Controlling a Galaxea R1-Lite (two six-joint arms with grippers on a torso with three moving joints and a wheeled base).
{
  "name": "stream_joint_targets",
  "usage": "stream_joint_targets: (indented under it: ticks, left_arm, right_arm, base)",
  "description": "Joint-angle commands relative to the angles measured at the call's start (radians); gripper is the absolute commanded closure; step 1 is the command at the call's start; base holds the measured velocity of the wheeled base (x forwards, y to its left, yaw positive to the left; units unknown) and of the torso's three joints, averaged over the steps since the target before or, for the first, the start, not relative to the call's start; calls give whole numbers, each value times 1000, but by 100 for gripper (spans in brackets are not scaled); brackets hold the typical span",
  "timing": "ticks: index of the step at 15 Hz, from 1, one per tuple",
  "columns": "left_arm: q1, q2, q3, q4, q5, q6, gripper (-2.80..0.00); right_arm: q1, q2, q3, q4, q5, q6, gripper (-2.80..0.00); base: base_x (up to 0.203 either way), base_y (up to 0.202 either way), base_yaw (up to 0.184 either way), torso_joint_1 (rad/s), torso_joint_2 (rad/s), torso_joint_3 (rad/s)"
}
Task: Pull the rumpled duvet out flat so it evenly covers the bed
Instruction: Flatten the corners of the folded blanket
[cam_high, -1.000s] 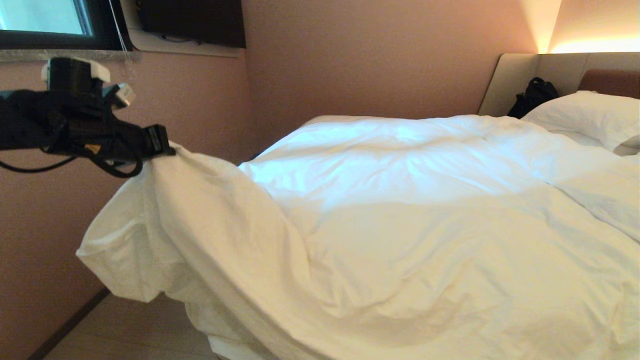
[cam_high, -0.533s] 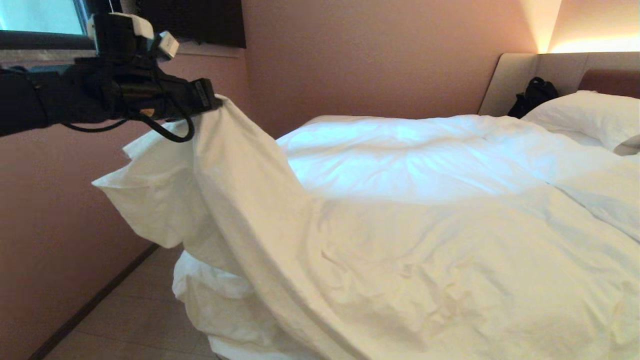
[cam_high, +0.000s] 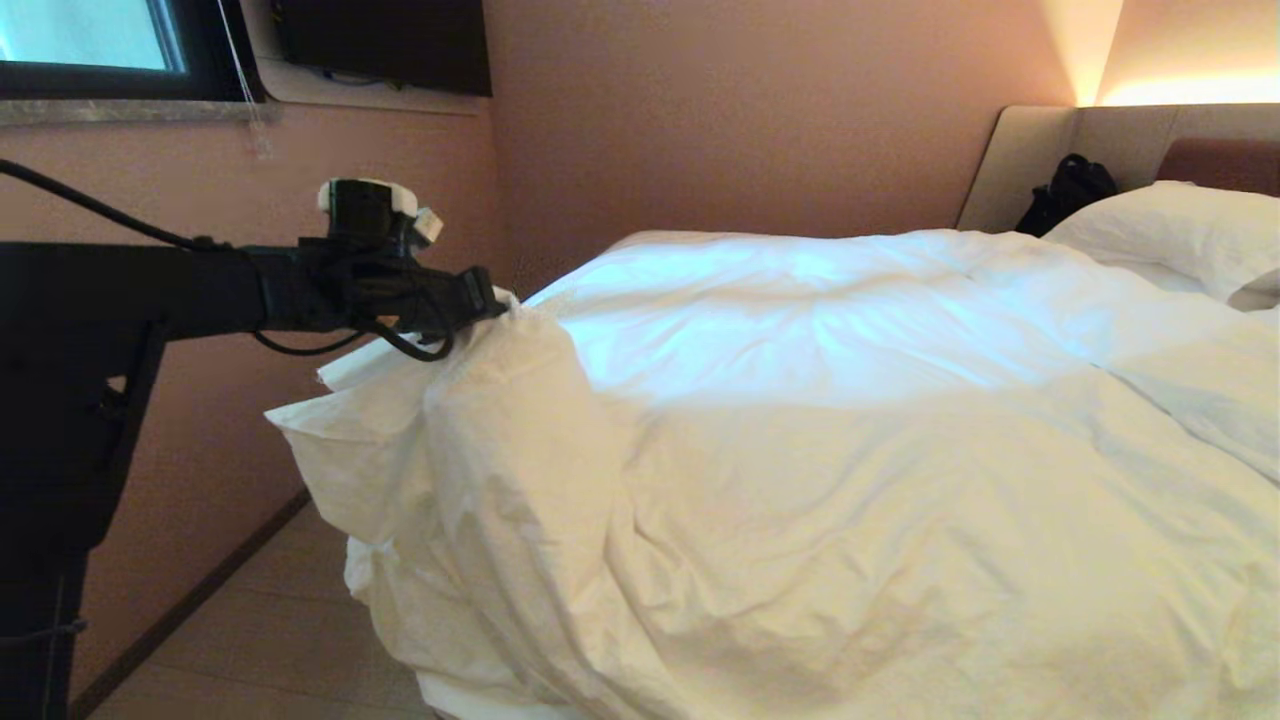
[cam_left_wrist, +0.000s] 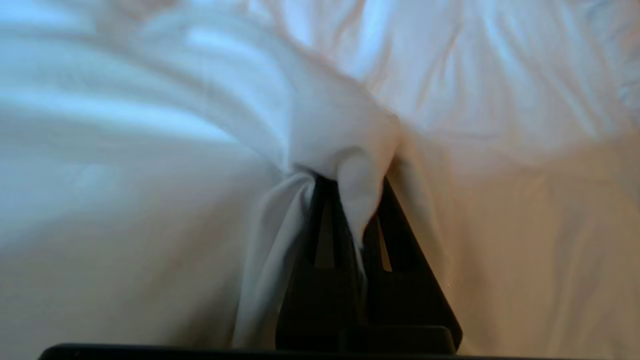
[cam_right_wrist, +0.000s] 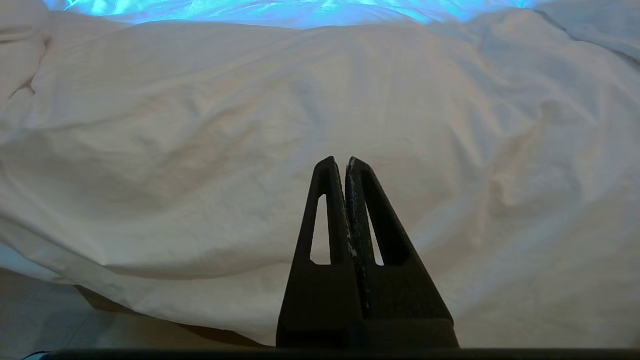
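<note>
A: Note for you. Left tool (cam_high: 492, 297) is clamped on a fold of the duvet (cam_high: 850, 420) at its near left corner. A second ago that corner hung out over the floor to the left; then it went high; now it sits lower and further in over the bed (cam_high: 470, 695).

B: What does that give you?

A: My read: the corner is being carried back onto the mattress, so you're mid-spread, not done. The left edge is bunched in folds hanging toward the floor (cam_high: 250, 640), while the middle already lies fairly smooth up to the pillow (cam_high: 1170, 235).

B: Right tool?

A: Pinched shut on nothing (cam_right_wrist: 345, 162), parked just above the duvet's near edge; you won't find it in the head view.

B: Anything you can't make out?

A: The left wrist view shows the cloth wedged between the fingers (cam_left_wrist: 320, 220), but not how deep. The near side of the bed is cut off in the head view, so evenness there is unknown. The dark thing by the headboard (cam_high: 1030, 150) is hard to identify.
</note>
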Motion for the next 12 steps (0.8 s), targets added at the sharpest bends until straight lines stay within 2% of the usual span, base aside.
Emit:
stream_joint_targets:
  ticks: [1,7,12]
  left_arm:
    - [2,92,22,3,2,-2,0]
    - [7,117,93,3,5,17,0]
    - [8,100,103,3,5,19,0]
  right_arm:
    - [0,1,0,0,0,-1,0]
    - [0,1,0,0,0,-1,0]
    - [0,1,0,0,0,-1,0]
  base:
    - [0,0,0,0,0,0]
    - [0,0,0,0,0,0]
    - [0,0,0,0,0,0]
